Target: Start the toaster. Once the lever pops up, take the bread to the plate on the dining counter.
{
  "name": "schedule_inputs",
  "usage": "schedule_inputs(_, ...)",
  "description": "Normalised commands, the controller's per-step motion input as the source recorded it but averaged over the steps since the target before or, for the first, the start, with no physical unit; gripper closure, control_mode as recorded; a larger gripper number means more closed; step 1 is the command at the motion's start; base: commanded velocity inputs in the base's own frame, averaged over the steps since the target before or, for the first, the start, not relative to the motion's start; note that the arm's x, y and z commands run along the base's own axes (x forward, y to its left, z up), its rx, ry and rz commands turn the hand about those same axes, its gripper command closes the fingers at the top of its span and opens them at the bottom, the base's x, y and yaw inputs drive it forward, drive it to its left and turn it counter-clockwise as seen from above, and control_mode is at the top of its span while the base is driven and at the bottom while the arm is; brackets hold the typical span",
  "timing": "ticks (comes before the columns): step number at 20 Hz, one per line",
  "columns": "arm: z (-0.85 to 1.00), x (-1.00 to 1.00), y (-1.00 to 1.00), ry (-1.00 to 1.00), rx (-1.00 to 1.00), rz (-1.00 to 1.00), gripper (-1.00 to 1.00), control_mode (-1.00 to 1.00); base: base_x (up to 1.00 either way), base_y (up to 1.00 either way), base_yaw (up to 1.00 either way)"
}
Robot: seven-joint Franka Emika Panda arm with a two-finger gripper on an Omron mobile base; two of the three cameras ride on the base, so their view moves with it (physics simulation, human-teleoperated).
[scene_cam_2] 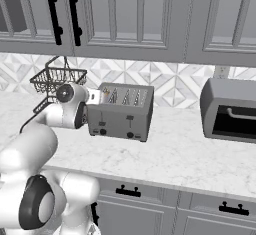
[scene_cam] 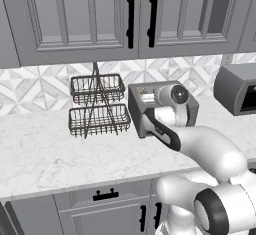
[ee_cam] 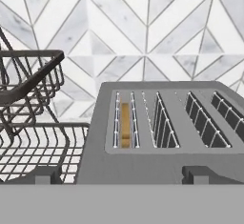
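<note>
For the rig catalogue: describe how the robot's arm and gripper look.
The arm is built of smooth, rounded glossy white segments with dark grey to black bands and round caps at the joints. A thin dark band edge runs along a segment in the right base view. The gripper ends in two small dark, blocky finger tips.

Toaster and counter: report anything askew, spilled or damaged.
Nothing stands out. The toaster sits square on the counter, bread upright in its leftmost slot. The wire rack beside it stands upright. No spills show.
</note>
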Motion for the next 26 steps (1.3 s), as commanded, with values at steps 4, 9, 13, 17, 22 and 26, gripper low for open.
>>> schedule_inputs(4,0.0,0.28,-0.07,0.05,0.0,0.0,-1.0,-1.0,0.0,0.0,0.0)
schedule_inputs(9,0.0,0.26,-0.01,0.07,0.0,0.0,-1.0,-1.0,0.0,0.0,0.0)
schedule_inputs(13,0.0,0.23,0.0,0.07,0.0,0.0,-1.0,-1.0,0.0,0.0,0.0)
schedule_inputs(17,-0.07,0.26,0.0,0.05,0.0,0.0,-1.0,-1.0,0.0,0.0,0.0)
schedule_inputs(22,-0.14,0.2,0.0,0.02,0.0,0.0,-1.0,-1.0,0.0,0.0,0.0)
schedule_inputs(26,-0.21,0.11,0.0,0.0,0.0,0.0,-1.0,-1.0,0.0,0.0,0.0)
